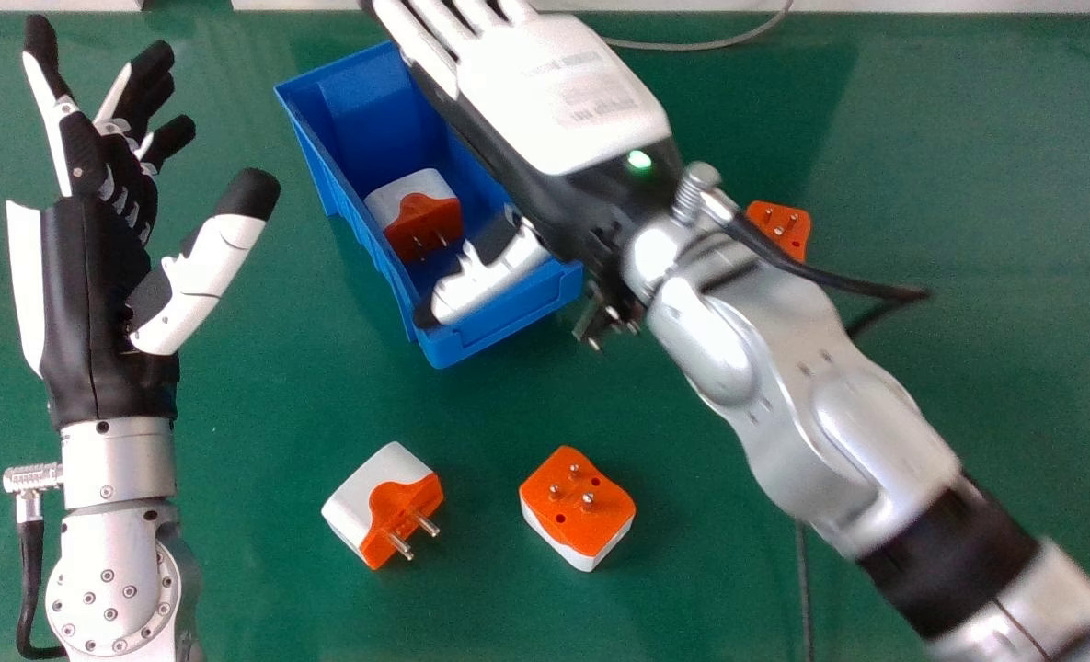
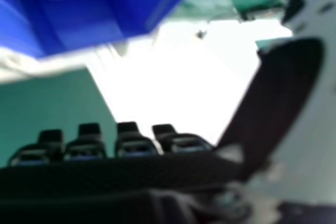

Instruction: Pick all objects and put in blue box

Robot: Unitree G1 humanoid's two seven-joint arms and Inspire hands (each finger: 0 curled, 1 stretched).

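Observation:
In the head view my right hand (image 1: 563, 97) is over the right side of the blue box (image 1: 347, 207), its fingers straight and holding nothing. A white and orange plug adapter (image 1: 425, 216) lies inside the box. Nearer on the table are a second adapter (image 1: 384, 506) and a third with its pins up (image 1: 577, 506). Another orange one (image 1: 779, 225) is partly behind my right forearm. A dark pinned piece (image 1: 611, 317) shows beside my right wrist. My left hand (image 1: 94, 276) is left of the box, open and empty. In the right hand view my right hand (image 2: 121, 174) is near the box (image 2: 84, 22).
Green tabletop (image 1: 259, 570) surrounds the items. A grey cable (image 1: 705, 44) runs along the back, and another (image 1: 803, 579) lies under the right forearm. A pale edge (image 1: 876, 5) borders the far side.

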